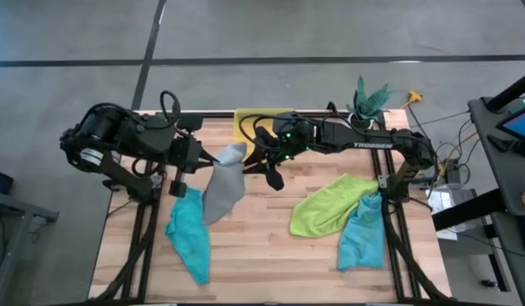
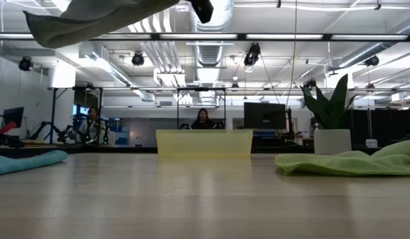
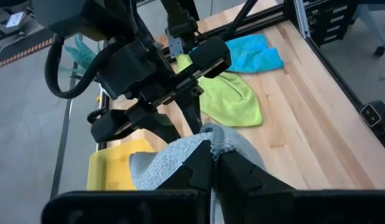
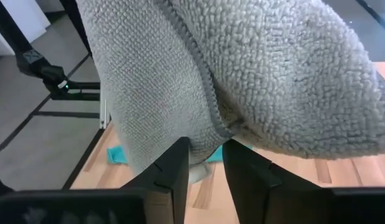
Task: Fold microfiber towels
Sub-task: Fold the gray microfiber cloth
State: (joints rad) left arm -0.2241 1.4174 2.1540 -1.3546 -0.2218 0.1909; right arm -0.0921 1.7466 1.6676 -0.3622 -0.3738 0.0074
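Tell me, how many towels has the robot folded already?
None look folded yet. The left claw is shut on the grey towel, held up above the table, and the right claw is at its edge. The green towel and two blue towels lie crumpled, waiting.

Left claw (image 3: 213, 171) pinches grey towel (image 3: 180, 158) edge.

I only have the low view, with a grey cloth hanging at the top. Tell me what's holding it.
Observer: The left gripper is pinched shut on the grey towel, holding it up.
Operator: Report the right gripper.
Observer: The right gripper sits at that towel's hem with its fingers apart.
Operator: List the other towels.
Observer: One teal towel lies on the left side. On the right, the lime towel overlaps a second teal towel.
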